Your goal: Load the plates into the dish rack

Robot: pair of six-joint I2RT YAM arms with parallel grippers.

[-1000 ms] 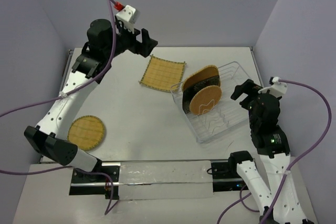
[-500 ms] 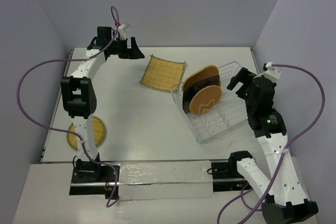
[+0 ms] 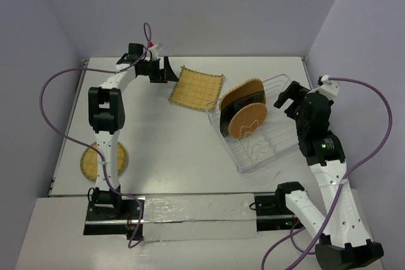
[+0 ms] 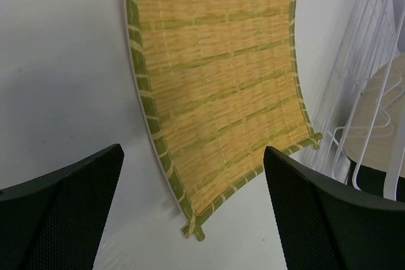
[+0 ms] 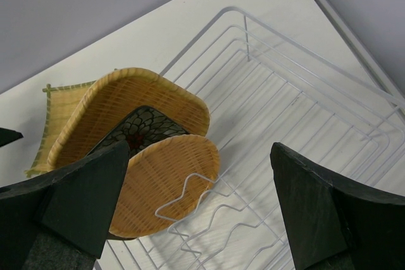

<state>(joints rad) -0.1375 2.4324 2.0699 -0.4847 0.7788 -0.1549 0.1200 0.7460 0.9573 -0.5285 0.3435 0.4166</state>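
Bamboo square plate (image 4: 215,93) lies flat on table (image 3: 177,137) beside rack (image 3: 272,147); we fear wide left jaws just shove it. Right jaws wide, empty.

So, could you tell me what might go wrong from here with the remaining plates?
The fringed square plate lies flat on the table, so the open left gripper may push it rather than lift its thin edge. Three plates lean together at one end of the dish rack; slotting another beside them could knock them over. The round plate lies under the left arm's lower link, probably an awkward reach.
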